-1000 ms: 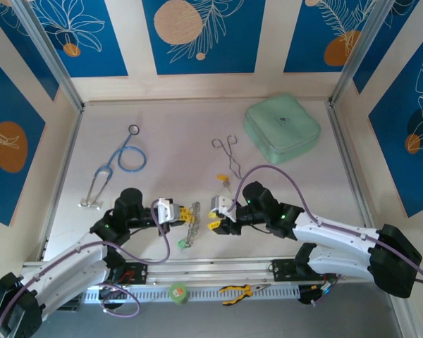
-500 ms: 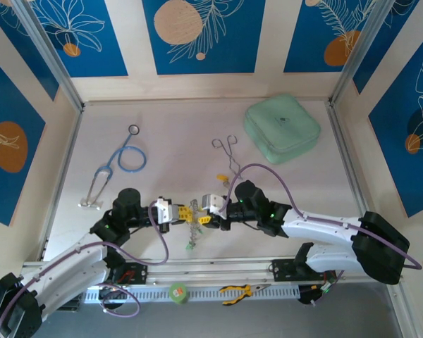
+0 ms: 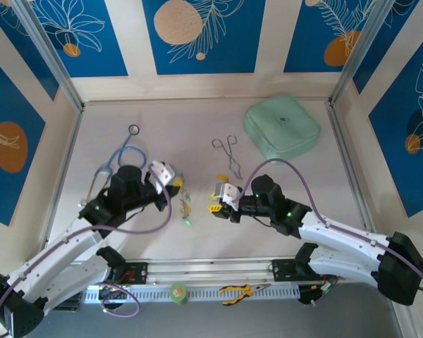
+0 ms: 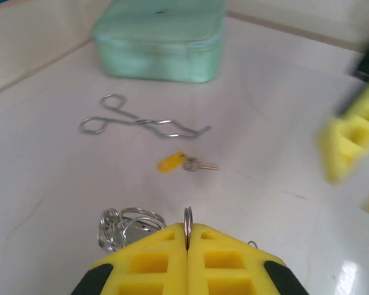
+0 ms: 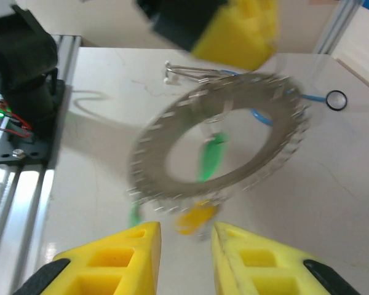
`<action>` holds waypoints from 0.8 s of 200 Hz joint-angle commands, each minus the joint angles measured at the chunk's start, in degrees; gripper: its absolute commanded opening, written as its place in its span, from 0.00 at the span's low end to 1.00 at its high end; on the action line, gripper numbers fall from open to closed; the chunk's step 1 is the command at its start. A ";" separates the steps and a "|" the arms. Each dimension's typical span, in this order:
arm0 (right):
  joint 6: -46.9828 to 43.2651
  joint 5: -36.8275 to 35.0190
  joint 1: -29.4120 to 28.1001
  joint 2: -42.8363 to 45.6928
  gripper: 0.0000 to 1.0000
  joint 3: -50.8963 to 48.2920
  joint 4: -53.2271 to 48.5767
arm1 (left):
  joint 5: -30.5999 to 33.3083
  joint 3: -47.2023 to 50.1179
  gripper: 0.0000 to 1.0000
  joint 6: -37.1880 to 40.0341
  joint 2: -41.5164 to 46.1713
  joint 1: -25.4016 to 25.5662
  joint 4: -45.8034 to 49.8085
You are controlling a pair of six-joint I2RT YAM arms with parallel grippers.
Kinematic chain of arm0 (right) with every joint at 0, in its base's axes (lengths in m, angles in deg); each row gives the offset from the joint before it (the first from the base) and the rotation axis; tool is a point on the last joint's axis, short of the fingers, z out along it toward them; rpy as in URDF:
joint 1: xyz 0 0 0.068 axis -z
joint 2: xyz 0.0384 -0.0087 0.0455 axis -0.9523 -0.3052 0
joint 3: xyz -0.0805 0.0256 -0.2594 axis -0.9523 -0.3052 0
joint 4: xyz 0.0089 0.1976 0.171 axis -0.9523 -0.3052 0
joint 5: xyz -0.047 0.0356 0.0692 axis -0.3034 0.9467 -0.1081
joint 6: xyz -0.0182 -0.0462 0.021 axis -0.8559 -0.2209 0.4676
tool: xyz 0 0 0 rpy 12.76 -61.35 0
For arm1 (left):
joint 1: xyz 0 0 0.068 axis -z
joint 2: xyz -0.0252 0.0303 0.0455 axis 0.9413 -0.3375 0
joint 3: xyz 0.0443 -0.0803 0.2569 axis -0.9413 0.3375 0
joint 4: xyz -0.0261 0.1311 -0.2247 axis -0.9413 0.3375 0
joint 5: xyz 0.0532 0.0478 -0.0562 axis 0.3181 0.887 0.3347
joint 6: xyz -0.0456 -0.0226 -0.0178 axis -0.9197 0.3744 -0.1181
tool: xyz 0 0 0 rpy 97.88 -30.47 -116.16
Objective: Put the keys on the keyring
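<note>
My left gripper [image 3: 173, 180] is shut on the rim of the keyring [image 3: 184, 201], a large silvery ring that hangs edge-on below it above the table. In the left wrist view the thin rim [image 4: 187, 213] is pinched between the yellow fingers [image 4: 149, 261], with small metal rings [image 4: 120, 222] to the left. Green keys [image 5: 212, 157] and a yellow key [image 5: 197, 218] dangle from the blurred ring [image 5: 172, 178]. My right gripper [image 3: 214, 201] stands open just right of the ring, with nothing between its fingers [image 5: 126, 255]. A loose yellow-headed key [image 4: 172, 163] lies on the table.
Silver forceps [image 3: 229, 151] lie behind the loose key. A mint-green pouch [image 3: 282, 128] sits at the back right. A blue stethoscope [image 3: 123, 158] lies at the left behind my left arm. Pliers [image 3: 236, 290] and a green ball [image 3: 178, 292] rest on the front rail.
My left gripper has lifted and pulled back to the left with the keyring. My right gripper has drawn away from the ring to the right, its jaws a little narrower.
</note>
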 commanded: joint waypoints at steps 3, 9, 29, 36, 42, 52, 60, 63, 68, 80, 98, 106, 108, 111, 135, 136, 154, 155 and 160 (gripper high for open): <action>1.28 4.26 -1.16 1.18 0.27 1.92 -5.94 | 12.79 -10.54 0.00 -15.41 -6.66 0.27 18.51; 1.19 4.16 -1.49 1.31 0.27 1.98 -6.00 | 13.98 -13.53 0.00 -17.95 -8.81 0.23 21.87; 0.96 3.70 -2.44 0.75 0.26 1.87 -4.93 | 15.67 -22.95 0.00 -26.24 -16.82 0.27 33.50; 0.96 3.70 -2.76 0.25 0.25 1.89 -4.25 | 15.37 -26.07 0.00 -28.79 -19.59 0.27 37.34; 0.94 3.79 -3.08 -0.35 0.25 1.86 -3.32 | 15.05 -28.66 0.00 -30.94 -21.88 0.22 40.55; 1.11 3.76 -3.94 -1.59 0.24 1.88 -1.56 | 14.52 -32.72 0.00 -34.09 -25.36 0.23 45.74; 1.30 4.10 -4.65 -2.76 0.23 1.96 0.20 | 14.07 -35.74 0.00 -36.41 -27.86 0.27 49.46; 1.38 4.26 -4.97 -3.27 0.23 1.99 1.04 | 13.76 -36.76 0.00 -37.28 -28.74 0.27 50.70; 1.40 4.46 -5.67 -4.21 0.23 2.17 2.43 | 13.32 -38.32 0.00 -39.01 -29.89 0.27 52.71; 0.93 4.46 -7.40 -6.72 0.23 2.69 5.13 | 11.61 -41.44 0.00 -43.70 -32.40 0.17 56.82; -0.62 3.78 -9.99 -10.97 0.23 3.91 8.16 | 7.83 -45.26 0.00 -49.54 -35.79 0.16 61.71; -0.88 3.09 -10.88 -12.72 0.22 4.40 9.48 | 6.55 -46.95 0.00 -52.00 -36.99 0.08 63.75; -0.88 2.85 -11.04 -13.15 0.22 4.49 9.84 | 6.20 -47.33 0.00 -52.39 -37.33 0.05 64.23; -0.88 2.59 -11.30 -13.63 0.22 4.60 10.31 | 5.67 -47.89 0.00 -53.21 -37.78 0.02 64.84; -0.10 0.23 -12.05 -15.15 0.21 4.22 13.58 | 1.66 -52.27 0.00 -58.35 -40.79 -0.55 69.69; -0.10 0.16 -12.05 -15.13 0.21 4.16 13.68 | 1.55 -52.36 0.00 -58.56 -40.89 -0.62 69.80; -0.82 -1.14 -12.01 -14.30 0.21 2.87 14.29 | -3.15 -52.97 0.00 -62.10 -41.85 -1.23 70.49; -0.90 -1.27 -11.99 -14.27 0.21 2.78 14.29 | -3.31 -52.93 0.00 -62.36 -41.90 -1.27 70.50; -1.20 -1.74 -11.98 -13.96 0.21 2.48 14.28 | -4.75 -52.62 0.00 -63.58 -41.95 -1.54 70.35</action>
